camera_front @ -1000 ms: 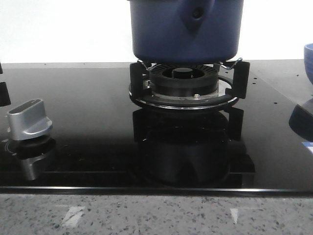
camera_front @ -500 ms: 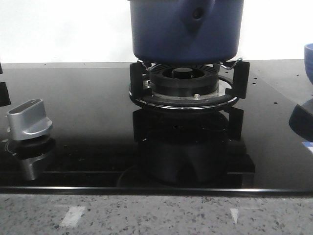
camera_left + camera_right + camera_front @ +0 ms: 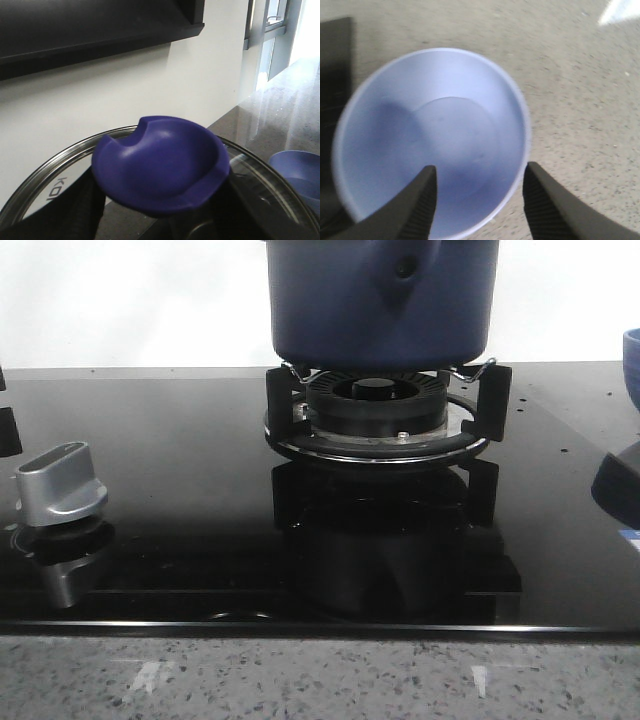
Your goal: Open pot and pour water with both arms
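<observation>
The dark navy pot stands on the gas burner, its handle lug facing me; its top is cut off by the frame. Neither gripper shows in the front view. In the left wrist view my left gripper is shut on the blue knob of a glass lid with a steel rim, held up in front of a white wall. My right gripper is open above a light blue bowl, one finger over its inside, the other over the counter outside its rim.
A silver stove knob sits at the left of the black glass hob. The bowl shows at the right edge and in the left wrist view. A speckled stone counter surrounds the hob.
The pot, burner and stove knob have not moved. Only faint reflections near the front edge of the glass hob have shifted.
</observation>
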You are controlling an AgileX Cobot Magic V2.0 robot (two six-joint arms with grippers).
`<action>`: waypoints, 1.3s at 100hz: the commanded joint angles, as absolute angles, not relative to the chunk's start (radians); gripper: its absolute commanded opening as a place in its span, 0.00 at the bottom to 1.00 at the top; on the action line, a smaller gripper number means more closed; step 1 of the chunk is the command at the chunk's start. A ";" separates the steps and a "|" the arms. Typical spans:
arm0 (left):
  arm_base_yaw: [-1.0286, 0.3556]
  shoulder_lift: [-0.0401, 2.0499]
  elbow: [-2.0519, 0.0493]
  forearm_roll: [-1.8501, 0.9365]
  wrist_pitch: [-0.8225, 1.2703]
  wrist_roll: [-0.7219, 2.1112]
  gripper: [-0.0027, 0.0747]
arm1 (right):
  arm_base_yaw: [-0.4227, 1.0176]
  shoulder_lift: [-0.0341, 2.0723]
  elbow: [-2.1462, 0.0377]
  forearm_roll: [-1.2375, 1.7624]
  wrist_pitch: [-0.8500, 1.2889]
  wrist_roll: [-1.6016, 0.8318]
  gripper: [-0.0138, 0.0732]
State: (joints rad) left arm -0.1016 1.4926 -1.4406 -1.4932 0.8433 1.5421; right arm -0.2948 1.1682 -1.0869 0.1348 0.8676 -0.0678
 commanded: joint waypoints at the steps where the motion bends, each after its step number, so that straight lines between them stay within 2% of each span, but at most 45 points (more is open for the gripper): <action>1: -0.086 1.441 -1.474 -1.575 0.865 1.534 0.37 | -0.334 1.222 -1.145 0.141 0.845 -0.064 0.56; 30: -0.081 1.441 -1.474 -1.575 0.876 1.534 0.37 | -0.350 1.394 -1.152 0.143 0.840 -0.064 0.56; 37: -0.081 1.441 -1.474 -1.575 0.876 1.534 0.37 | -0.350 1.420 -1.152 0.152 0.831 -0.064 0.54; 44: -0.081 1.441 -1.474 -1.575 0.876 1.534 0.37 | -0.350 1.440 -1.152 0.158 0.828 -0.064 0.43; 59: -0.081 1.441 -1.474 -1.575 0.876 1.534 0.37 | -0.350 1.463 -1.152 0.167 0.828 -0.064 0.07; 81: -0.081 1.441 -1.474 -1.575 0.872 1.534 0.37 | -0.346 1.454 -1.224 0.187 0.890 -0.064 0.08; 130: -0.057 1.441 -1.474 -1.575 0.841 1.534 0.37 | -0.175 1.505 -1.702 0.198 1.175 -0.064 0.10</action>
